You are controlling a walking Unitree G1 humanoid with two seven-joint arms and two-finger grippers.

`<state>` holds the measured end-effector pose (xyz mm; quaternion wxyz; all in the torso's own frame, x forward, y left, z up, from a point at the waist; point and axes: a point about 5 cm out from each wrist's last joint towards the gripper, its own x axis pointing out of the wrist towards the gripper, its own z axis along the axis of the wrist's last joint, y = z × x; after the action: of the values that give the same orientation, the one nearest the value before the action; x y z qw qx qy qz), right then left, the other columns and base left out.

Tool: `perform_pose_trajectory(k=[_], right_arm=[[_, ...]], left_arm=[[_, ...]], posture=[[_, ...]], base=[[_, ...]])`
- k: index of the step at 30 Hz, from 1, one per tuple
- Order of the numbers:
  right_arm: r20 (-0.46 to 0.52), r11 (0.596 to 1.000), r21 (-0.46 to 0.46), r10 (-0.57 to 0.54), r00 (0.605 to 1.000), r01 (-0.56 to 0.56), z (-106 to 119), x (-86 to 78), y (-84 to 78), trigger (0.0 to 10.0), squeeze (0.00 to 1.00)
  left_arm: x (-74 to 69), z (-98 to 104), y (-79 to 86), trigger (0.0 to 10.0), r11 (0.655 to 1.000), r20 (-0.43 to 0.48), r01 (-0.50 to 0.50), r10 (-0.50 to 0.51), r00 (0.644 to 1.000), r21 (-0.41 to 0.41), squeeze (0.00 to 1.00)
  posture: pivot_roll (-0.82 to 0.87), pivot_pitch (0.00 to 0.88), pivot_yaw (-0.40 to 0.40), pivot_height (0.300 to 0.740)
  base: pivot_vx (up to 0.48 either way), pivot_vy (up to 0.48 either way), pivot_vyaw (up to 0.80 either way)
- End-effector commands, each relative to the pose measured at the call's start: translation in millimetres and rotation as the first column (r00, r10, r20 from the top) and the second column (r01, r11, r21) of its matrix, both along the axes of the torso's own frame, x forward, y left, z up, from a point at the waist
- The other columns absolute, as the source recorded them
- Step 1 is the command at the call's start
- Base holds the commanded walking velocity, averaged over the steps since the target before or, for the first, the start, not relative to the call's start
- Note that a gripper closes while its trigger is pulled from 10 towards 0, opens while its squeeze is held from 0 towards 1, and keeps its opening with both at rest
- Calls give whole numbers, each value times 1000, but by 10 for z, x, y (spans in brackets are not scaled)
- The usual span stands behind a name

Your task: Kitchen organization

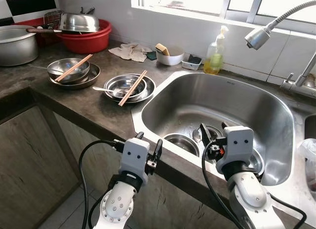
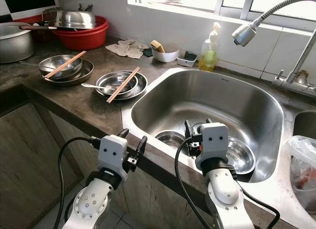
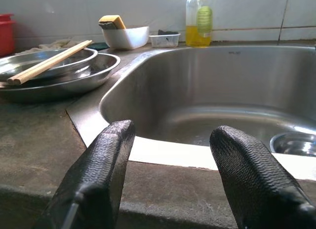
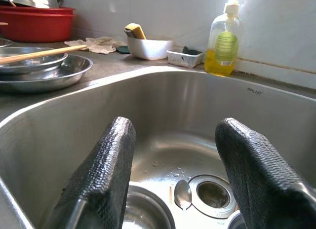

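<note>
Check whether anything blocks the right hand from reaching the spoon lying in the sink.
Nothing visible does. The right hand hangs open over the sink's near edge, and the spoon lies on the bottom directly ahead between its fingers, beside the drain. Steel bowls sit to either side, not in the path.

We can read no text with certainty. A small stamped mark sits on the sink (image 4: 256, 91) wall beyond the right fingers (image 4: 256, 179), but its letters are too small for us to make out. The soap bottle (image 4: 224, 44) past those fingers carries a green label whose print we cannot read either.
</note>
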<state>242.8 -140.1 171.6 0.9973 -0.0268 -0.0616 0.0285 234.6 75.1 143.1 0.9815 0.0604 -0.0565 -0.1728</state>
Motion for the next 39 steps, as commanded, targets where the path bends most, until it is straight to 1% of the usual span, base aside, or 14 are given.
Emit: perform_pose_trajectory(k=[1,23,39], right_arm=[[34,1000,7,-5,999,5,64,10,-1,10000,0],[33,1000,17,-2,999,1,71,42,38,10000,0],[10,999,33,-5,1000,5,31,52,48,10000,0]], left_arm=[[-18,-15,-12,10000,1000,-6,12,-12,1000,2,0],[-30,-49,-10,10000,1000,-12,25,-25,1000,12,0],[-24,-45,-22,10000,1000,-14,26,-26,1000,9,0]], posture=[[69,3,-56,740],[67,0,-46,740],[69,4,-45,740]], base=[[-251,0,0],[-273,0,0],[-285,0,0]])
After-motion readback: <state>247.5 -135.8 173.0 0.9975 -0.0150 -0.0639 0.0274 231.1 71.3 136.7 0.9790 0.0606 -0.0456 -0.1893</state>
